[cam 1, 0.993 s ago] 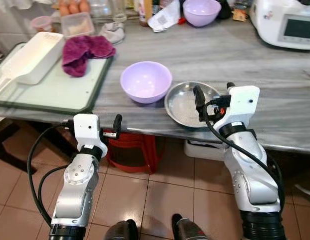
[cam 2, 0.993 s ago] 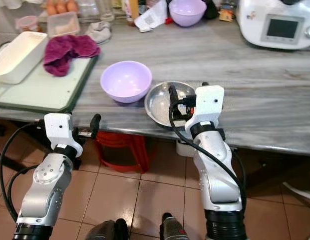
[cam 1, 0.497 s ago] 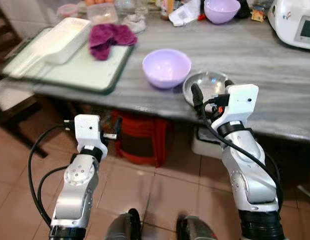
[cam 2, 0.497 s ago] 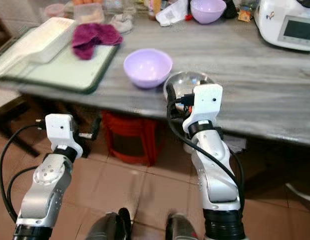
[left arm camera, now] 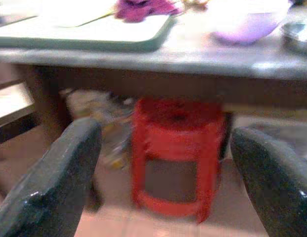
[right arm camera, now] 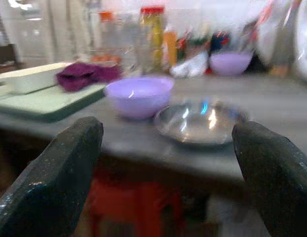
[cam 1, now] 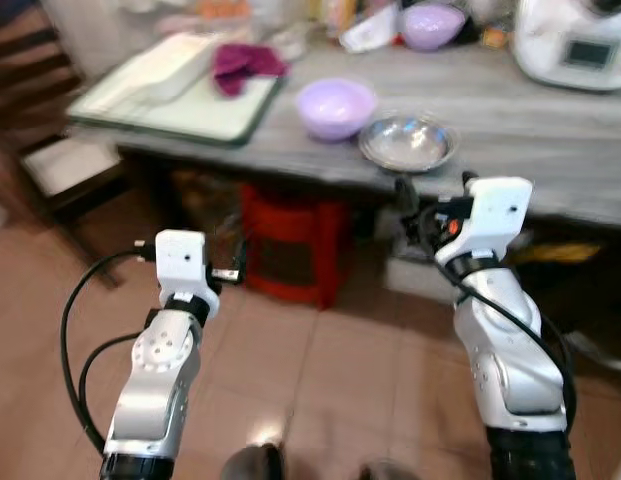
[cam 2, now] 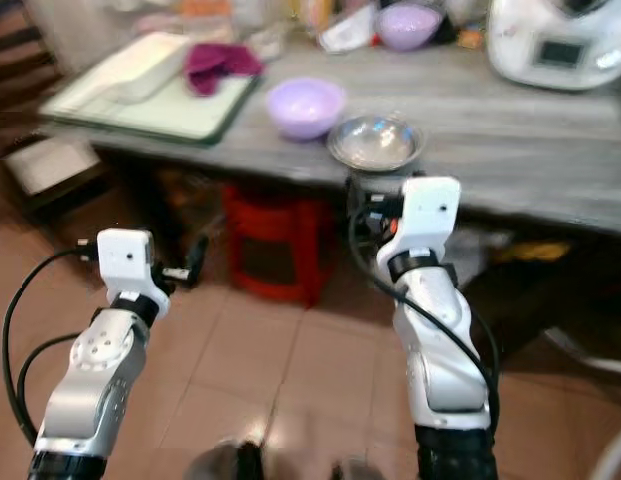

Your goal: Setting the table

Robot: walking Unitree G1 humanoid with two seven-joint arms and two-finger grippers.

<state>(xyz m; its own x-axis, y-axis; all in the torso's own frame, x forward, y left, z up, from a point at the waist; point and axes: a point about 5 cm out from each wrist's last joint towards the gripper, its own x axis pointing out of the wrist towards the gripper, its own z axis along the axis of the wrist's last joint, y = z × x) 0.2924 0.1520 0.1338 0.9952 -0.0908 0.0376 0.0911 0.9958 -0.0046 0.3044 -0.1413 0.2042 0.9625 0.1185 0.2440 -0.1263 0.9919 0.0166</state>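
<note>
on grey marble table (cam 1: 550, 150), round steel dish (cam 1: 407, 143), lilac bowl (cam 1: 335, 106)

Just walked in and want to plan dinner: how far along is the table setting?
Done: a steel plate and a lilac bowl sit side by side at the table's front edge. In hand: nothing; the left gripper and right gripper are open, short of the table. Left: backing away from both.
</note>
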